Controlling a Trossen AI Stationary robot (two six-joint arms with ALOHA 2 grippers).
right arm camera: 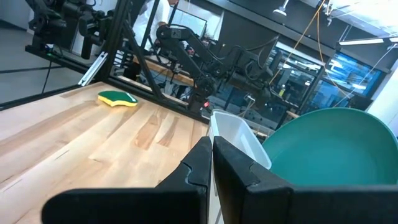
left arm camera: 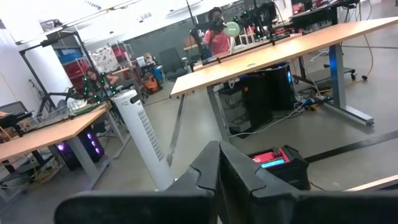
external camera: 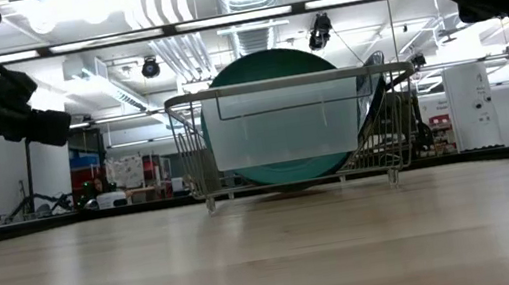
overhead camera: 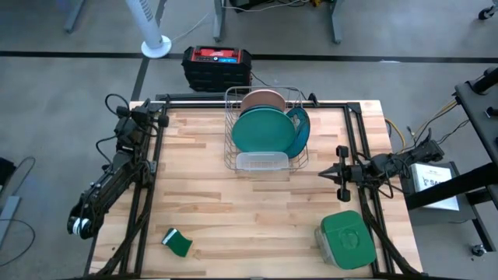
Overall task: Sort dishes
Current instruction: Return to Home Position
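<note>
A wire dish rack (overhead camera: 230,134) stands at the table's far middle. Plates stand on edge in it: a salmon-pink one (overhead camera: 263,99) at the far end, a big bright teal-green one (overhead camera: 264,131) (external camera: 268,65) (right arm camera: 329,155) before it, and a dark teal one (overhead camera: 300,124) leaning on the rack's right side. I see no white ornamented plate. My left gripper (overhead camera: 161,118) (left arm camera: 218,165) is shut and empty above the table's far left corner. My right gripper (overhead camera: 323,174) (right arm camera: 212,158) is shut and empty, hanging right of the rack and pointing toward it.
A clear plastic tub (overhead camera: 261,162) (external camera: 282,123) sits in the rack's near end. A square green-lidded container (overhead camera: 346,237) stands at the near right, and a green sponge (overhead camera: 177,243) (right arm camera: 117,98) lies at the near left. A red-black box (overhead camera: 216,66) sits beyond the far edge. Bare wood fills the middle.
</note>
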